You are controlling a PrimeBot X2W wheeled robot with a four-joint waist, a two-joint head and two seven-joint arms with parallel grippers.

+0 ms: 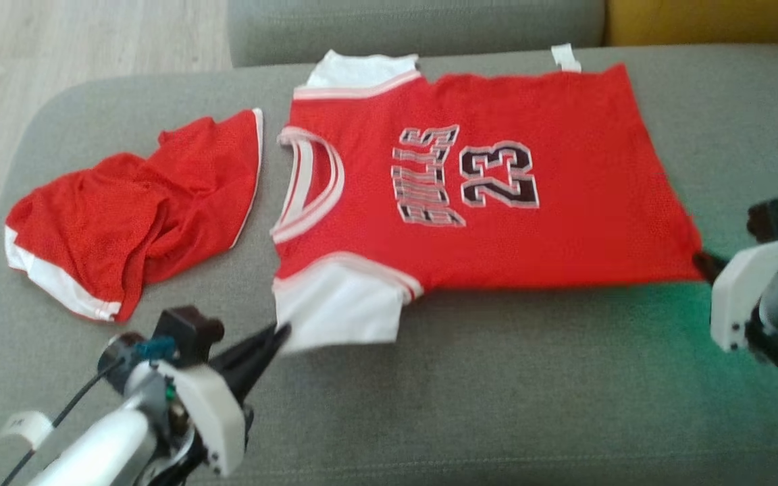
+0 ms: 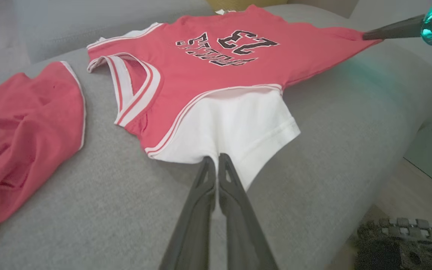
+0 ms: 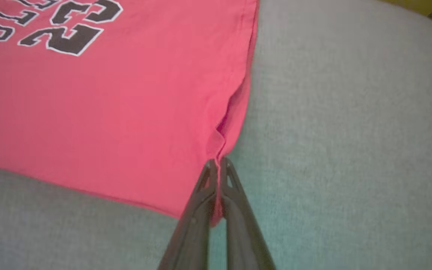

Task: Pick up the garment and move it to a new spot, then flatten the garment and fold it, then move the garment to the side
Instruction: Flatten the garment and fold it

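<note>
A red jersey [image 1: 497, 189] with white sleeves and a black "23" lies spread flat on the grey sofa seat [image 1: 497, 391], collar toward the left. My left gripper [image 1: 281, 334] is shut on the edge of the near white sleeve [image 2: 234, 127]; its tips [image 2: 216, 159] pinch the cloth there. My right gripper [image 1: 703, 260] is shut on the jersey's near hem corner [image 3: 219, 150], at the right; its tips [image 3: 218, 162] clamp the red fabric. The right gripper's dark finger [image 2: 392, 32] also shows at the left wrist view's top right.
Crumpled red shorts [image 1: 132, 216] with white trim lie left of the jersey, also seen as shorts [image 2: 21, 127]. The sofa backrest [image 1: 416, 27] runs along the far side, a yellow cushion [image 1: 713, 20] beyond. Wooden floor [image 1: 58, 40] lies off the left edge.
</note>
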